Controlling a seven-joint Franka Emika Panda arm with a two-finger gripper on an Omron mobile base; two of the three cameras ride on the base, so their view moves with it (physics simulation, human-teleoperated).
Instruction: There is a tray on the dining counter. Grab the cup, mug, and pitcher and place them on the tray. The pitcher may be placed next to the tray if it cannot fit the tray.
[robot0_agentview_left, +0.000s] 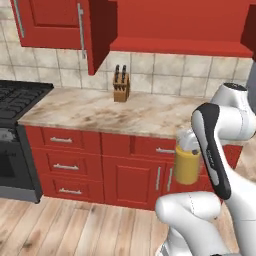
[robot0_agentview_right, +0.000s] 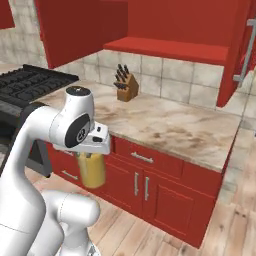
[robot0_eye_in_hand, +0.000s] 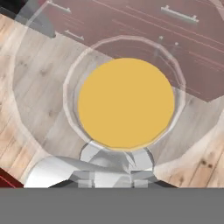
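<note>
Gripper (robot0_agentview_right: 93, 150) jaws clamp the pitcher (robot0_agentview_right: 91, 170) by its rim, hanging upright so liquid stays level. Knife block (robot0_agentview_right: 125, 84) sits at 1 o'clock from it; probably mid-carry toward the tray.

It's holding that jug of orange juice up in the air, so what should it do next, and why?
Probably carry it on to the tray. The gripper is shut on the pitcher, which hangs upright above the wooden floor before red cabinets, with nothing beneath to set it on.

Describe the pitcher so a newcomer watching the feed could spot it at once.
Start at the white robot arm in front of the red lower cabinets, below the marble wall counter with the knife block. Hanging under the arm's tool, above the wooden floor, is the pitcher: clear glass filled with orange-yellow liquid, the one yellow thing among red and beige.
</note>
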